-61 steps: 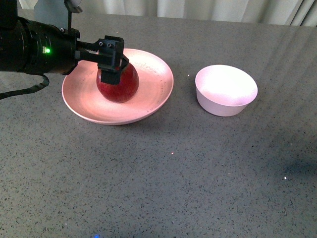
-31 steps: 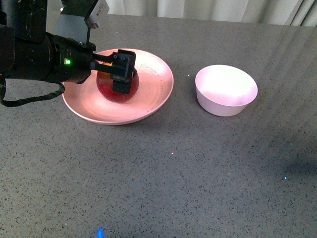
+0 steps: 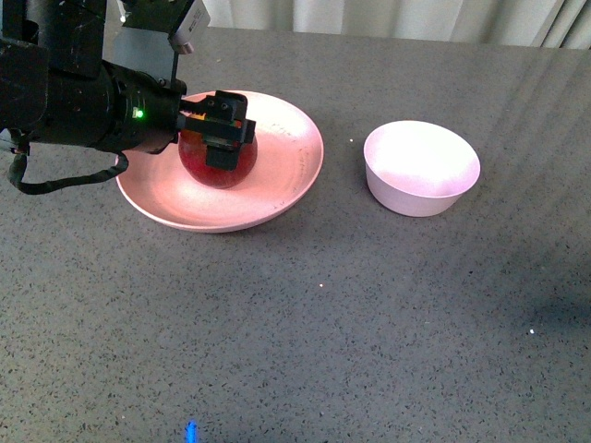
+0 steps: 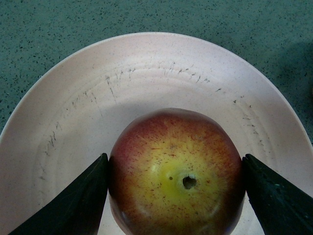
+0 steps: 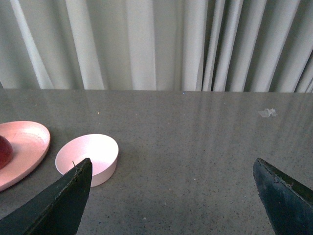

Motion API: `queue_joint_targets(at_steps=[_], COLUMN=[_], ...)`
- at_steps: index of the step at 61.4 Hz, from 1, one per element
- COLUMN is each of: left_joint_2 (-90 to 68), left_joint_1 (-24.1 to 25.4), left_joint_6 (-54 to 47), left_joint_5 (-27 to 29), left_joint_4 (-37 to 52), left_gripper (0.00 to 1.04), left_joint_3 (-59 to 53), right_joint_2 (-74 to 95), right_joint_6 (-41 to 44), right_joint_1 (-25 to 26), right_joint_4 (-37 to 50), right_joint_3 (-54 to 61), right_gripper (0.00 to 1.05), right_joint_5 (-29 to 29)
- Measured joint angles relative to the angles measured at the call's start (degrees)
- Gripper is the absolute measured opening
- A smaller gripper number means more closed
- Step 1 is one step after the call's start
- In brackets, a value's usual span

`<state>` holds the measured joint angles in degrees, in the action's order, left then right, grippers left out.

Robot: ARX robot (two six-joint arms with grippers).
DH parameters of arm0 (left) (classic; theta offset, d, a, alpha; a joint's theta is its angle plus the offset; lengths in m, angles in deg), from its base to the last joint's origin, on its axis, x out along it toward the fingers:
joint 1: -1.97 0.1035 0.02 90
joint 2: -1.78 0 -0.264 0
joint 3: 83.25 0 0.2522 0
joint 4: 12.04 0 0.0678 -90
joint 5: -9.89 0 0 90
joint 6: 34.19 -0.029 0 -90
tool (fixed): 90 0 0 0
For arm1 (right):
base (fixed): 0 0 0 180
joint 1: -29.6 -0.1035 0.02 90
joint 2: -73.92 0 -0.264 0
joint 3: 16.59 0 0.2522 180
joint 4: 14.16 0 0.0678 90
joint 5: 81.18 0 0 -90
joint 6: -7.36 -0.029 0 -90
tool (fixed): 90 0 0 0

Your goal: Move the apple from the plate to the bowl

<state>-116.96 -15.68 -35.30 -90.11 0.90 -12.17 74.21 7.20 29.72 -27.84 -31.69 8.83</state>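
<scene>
The left gripper (image 3: pixel 227 140) pinches the glossy dark-red apple (image 3: pixel 218 170) on the wide pink plate (image 3: pixel 288 183), so best lift straight up before swinging toward the small whitish bowl (image 3: pixel 422 197).

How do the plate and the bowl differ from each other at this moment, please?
The plate is wide and shallow; the bowl is smaller and deeper. The plate holds the apple, with the left gripper closed around it; the bowl is empty. Both are round and pale pink.

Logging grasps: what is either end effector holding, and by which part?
The left end effector grips the glossy dark-red apple by its opposite sides; the right end effector holds nothing.
</scene>
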Motion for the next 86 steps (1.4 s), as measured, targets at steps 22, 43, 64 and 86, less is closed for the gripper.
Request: queue_joint_targets(at_steps=[22, 43, 64, 86], left_joint_2=[2.54, 2.01, -1.55, -3.56], left_joint_1=[-3.34, -10.34, -16.83, -20.46], left_joint_6=[1.16, 4.2, 4.9, 3.72], left_joint_5=[-0.15, 0.61, 0.96, 0.63], left_joint_4=[-3.08, -7.28, -8.31, -7.82], left_gripper=[0.68, 0.68, 0.68, 0.68], left_joint_3=[4.68, 15.56, 18.23, 18.21], right_joint_2=[0.0, 0.0, 0.0, 0.0], right_joint_6=[0.0, 0.0, 0.0, 0.0], right_joint_1=[0.0, -0.02, -0.02, -0.02], right_joint_4=[0.0, 0.0, 0.0, 0.0], right_joint_3=[0.0, 0.0, 0.0, 0.0], right_gripper=[0.96, 0.96, 0.96, 0.96], right_joint_5=[-0.02, -0.02, -0.02, -0.02])
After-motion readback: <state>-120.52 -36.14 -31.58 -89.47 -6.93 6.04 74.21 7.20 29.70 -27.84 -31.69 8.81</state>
